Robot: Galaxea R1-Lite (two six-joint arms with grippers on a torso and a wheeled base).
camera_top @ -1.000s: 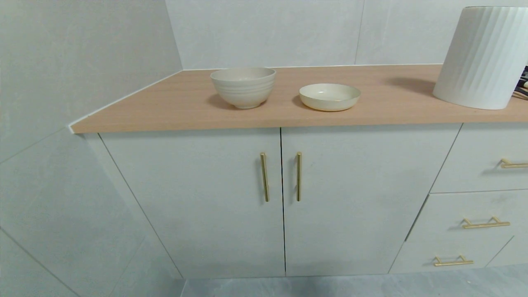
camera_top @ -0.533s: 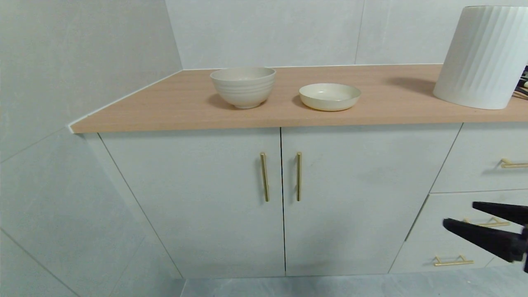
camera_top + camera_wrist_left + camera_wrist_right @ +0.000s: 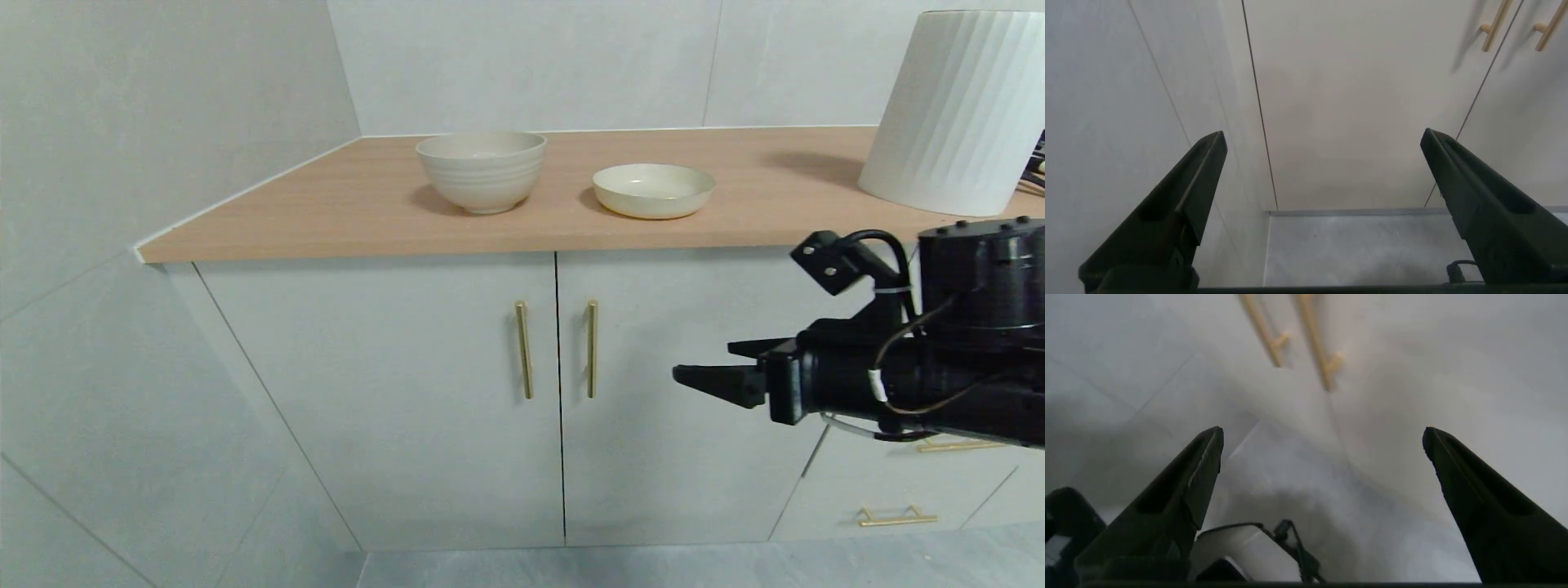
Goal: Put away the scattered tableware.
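Note:
A ribbed beige bowl [image 3: 482,170] and a shallow cream dish [image 3: 653,189] stand side by side on the wooden countertop [image 3: 343,220]. Below them two cabinet doors are shut, each with a gold handle [image 3: 523,349] [image 3: 591,349]. My right gripper [image 3: 706,363] hangs open and empty in front of the right door, right of the handles and below the counter. From its wrist I see both handles [image 3: 1319,339] past the open right gripper [image 3: 1323,445]. My left gripper [image 3: 1323,155] is open and empty, low before the left door, with the handles [image 3: 1493,24] farther off.
A tall white ribbed container [image 3: 959,110] stands on the counter at the right. Drawers with gold handles [image 3: 896,516] are stacked at the lower right. A tiled wall [image 3: 122,163] closes the left side, and grey floor [image 3: 653,563] runs along the cabinet base.
My right arm has come in from the lower right and moved leftward, now in front of the right cabinet door. The bowl and dish have not moved.

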